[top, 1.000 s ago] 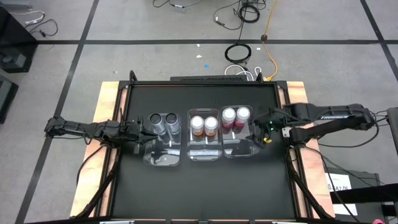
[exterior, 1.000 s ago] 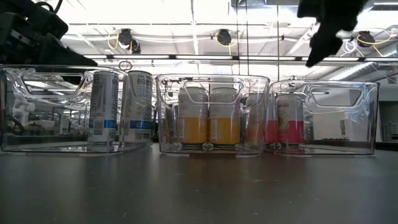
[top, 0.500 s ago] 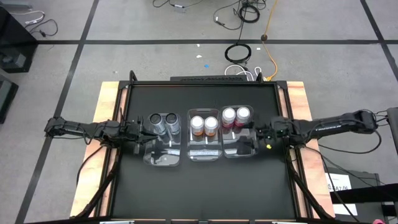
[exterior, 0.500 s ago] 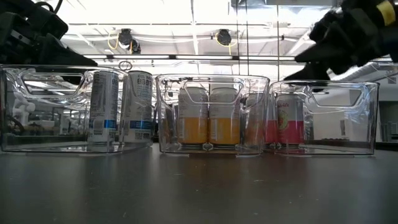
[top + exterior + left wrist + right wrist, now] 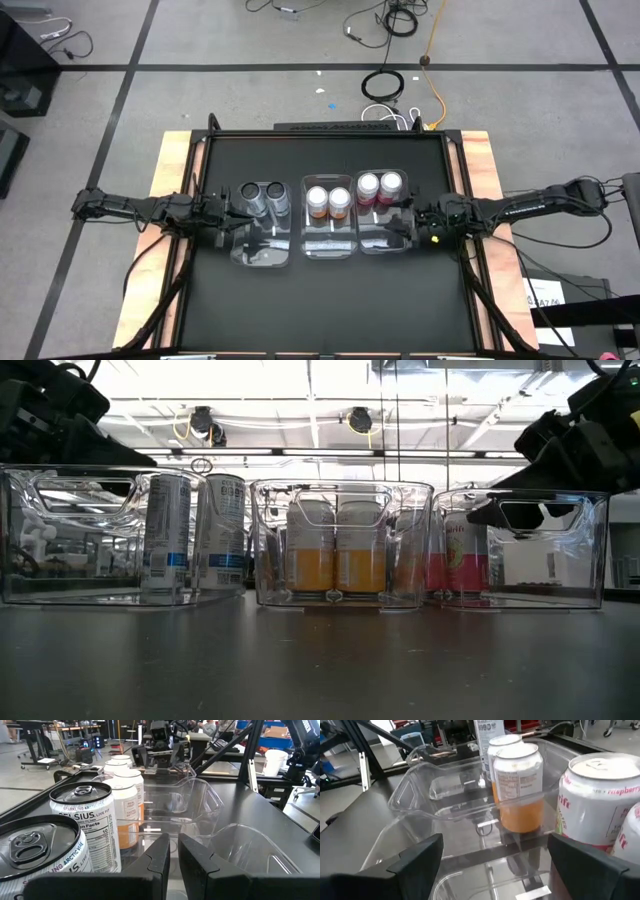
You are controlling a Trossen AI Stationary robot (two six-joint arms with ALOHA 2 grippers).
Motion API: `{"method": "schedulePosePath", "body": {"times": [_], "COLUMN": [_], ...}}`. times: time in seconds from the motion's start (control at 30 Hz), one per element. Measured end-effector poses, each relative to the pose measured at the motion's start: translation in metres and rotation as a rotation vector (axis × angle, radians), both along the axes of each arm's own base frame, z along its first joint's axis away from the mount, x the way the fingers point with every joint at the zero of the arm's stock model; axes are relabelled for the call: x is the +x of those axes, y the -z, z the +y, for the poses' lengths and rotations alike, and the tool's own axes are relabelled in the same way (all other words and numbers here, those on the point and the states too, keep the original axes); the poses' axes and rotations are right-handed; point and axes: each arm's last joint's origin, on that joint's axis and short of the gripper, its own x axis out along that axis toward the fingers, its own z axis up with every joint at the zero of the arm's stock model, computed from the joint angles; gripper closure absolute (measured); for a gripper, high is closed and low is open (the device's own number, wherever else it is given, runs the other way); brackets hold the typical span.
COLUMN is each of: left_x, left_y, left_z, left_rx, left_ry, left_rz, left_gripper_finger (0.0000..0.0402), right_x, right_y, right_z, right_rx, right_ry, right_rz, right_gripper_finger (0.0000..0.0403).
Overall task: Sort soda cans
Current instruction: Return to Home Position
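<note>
A black table (image 5: 330,300) with bare wooden side edges stands on a grey floor (image 5: 80,120). The low view looks across it to a bright workshop ceiling.

The left gripper (image 5: 226,213) hangs well above the table, over the outer side of the left bin (image 5: 262,256). Its two fingers are drawn together with only a thin slit between them, and they grip nothing. In that clear bin two grey cans (image 5: 250,193) stand upright side by side. They are at the end of the bin that is toward the top of the high view, and the rest of the bin is bare.

The middle bin (image 5: 328,250) is next in the row and holds two orange cans (image 5: 318,199). They stand upright and touching, at the same end.

The right bin (image 5: 384,241) holds two pink cans (image 5: 368,185), also upright and next to each other at that end.

The right gripper (image 5: 404,223) reaches in from the table's right edge and hangs over the outer side of the right bin, above its rim. Its fingers are spread wide apart and hold nothing, and the pink cans are near it but not touching.
</note>
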Motion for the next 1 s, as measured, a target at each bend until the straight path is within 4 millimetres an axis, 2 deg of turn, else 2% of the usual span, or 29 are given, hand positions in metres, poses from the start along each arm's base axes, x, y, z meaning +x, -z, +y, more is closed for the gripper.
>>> {"method": "schedulePosePath", "body": {"times": [0.3,0.7,1.0], "left_x": [0.000,0.000,0.000], "left_y": [0.000,0.000,0.000], "left_z": [0.000,0.000,0.000], "left_rx": [0.000,0.000,0.000], "left_ry": [0.000,0.000,0.000], "left_rz": [0.000,0.000,0.000], "left_gripper_finger": [0.0352,0.0352,0.0352], "right_x": [-0.008,-0.031,-0.042], "right_y": [-0.002,-0.012,-0.027], "right_z": [-0.002,0.001,0.001], "right_rx": [-0.017,0.023,-0.021], "right_ry": [0.074,-0.035,-0.054], "right_rz": [0.003,-0.082,-0.260], "right_gripper_finger": [0.0051,0.0051,0.0051]}}
